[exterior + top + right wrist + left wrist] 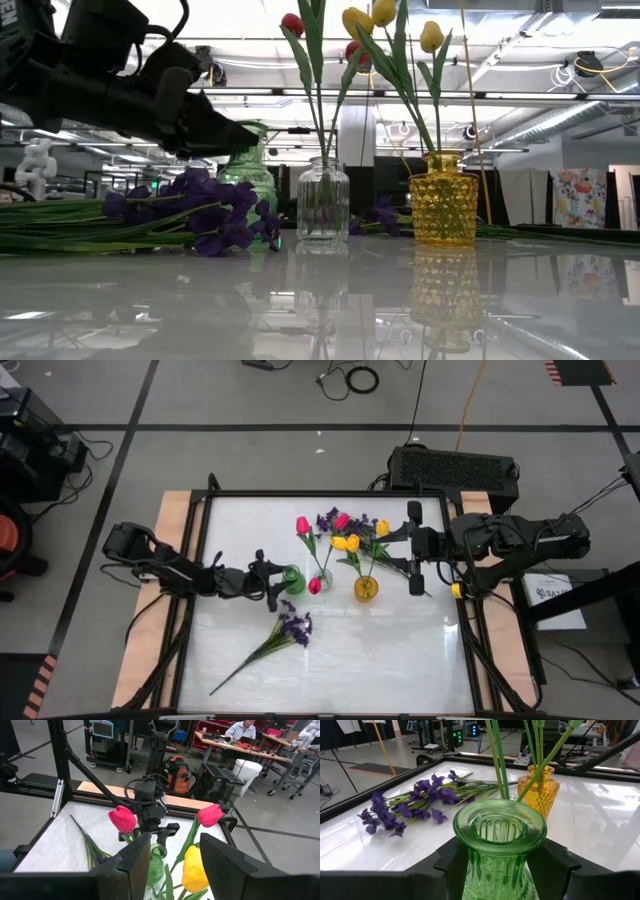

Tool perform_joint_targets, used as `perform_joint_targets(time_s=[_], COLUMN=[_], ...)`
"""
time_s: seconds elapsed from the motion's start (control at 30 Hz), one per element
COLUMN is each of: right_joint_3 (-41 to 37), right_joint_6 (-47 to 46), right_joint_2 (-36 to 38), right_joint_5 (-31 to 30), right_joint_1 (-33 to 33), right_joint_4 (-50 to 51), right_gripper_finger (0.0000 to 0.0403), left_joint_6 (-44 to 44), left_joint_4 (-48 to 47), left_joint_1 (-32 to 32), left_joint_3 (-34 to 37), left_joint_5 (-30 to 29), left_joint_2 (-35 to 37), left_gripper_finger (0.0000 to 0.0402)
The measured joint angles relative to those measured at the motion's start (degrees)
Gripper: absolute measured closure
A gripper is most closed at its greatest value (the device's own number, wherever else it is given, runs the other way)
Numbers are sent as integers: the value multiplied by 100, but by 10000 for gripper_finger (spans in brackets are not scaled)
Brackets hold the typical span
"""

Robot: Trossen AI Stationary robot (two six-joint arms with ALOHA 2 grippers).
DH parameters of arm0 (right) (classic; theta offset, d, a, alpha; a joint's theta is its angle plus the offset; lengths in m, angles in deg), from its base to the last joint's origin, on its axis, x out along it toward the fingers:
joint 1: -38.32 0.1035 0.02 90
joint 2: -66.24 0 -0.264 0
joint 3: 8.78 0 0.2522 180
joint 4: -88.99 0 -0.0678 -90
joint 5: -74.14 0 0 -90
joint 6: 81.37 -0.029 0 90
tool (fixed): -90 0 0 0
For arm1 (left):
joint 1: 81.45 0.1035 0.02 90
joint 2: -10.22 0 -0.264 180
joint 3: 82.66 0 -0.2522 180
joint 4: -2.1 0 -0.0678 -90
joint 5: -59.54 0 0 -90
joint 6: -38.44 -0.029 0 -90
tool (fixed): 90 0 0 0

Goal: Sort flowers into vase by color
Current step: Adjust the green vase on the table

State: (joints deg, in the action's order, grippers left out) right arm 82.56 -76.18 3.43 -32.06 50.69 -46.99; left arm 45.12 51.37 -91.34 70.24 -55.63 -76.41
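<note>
While the left gripper [281, 582] clamps the green vase [499, 851] by its neck, the purple flowers [293, 628] lie flat on the table [400, 650] at its 6 o'clock. They look light and floppy, so grab low on the stiffer stem, not the blooms. Right gripper [415, 547] hangs partly closed at 3 o'clock of the yellow vase [366, 588]. The high and low views show more purple flowers behind the clear vase [323, 203].

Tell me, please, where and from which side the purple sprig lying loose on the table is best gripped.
Grip the purple sprig on its bare green stem, between the bushy head and the thin tip, coming straight down from above: it lies flat and slanted, with open table around it.
</note>
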Motion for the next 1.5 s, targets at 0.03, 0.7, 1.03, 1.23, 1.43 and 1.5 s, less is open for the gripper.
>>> perform_joint_targets(time_s=[0.03,0.7,1.03,1.23,1.43,1.5], right_joint_3=[0,0,0,0,0,0], right_joint_6=[-1,-101,-109,-110,-111,-109], right_joint_2=[0,0,0,0,0,0], right_joint_5=[-1,-2,-2,-26,-26,-26], right_joint_1=[-1,-2,-1,0,-2,0], right_joint_4=[1,-4,-3,-4,-4,-4], right_gripper_finger=[239,239,239,239,239,239], left_joint_6=[21,47,54,46,164,189], left_joint_4=[-20,-1052,-1805,-2151,-2371,-2374], left_joint_1=[0,0,0,0,0,0], left_joint_3=[45,308,301,303,303,303], left_joint_5=[0,-22,-71,-83,-90,-85], left_joint_2=[57,1012,1497,1782,1921,1922], left_gripper_finger=[220,221,221,221,221,219])
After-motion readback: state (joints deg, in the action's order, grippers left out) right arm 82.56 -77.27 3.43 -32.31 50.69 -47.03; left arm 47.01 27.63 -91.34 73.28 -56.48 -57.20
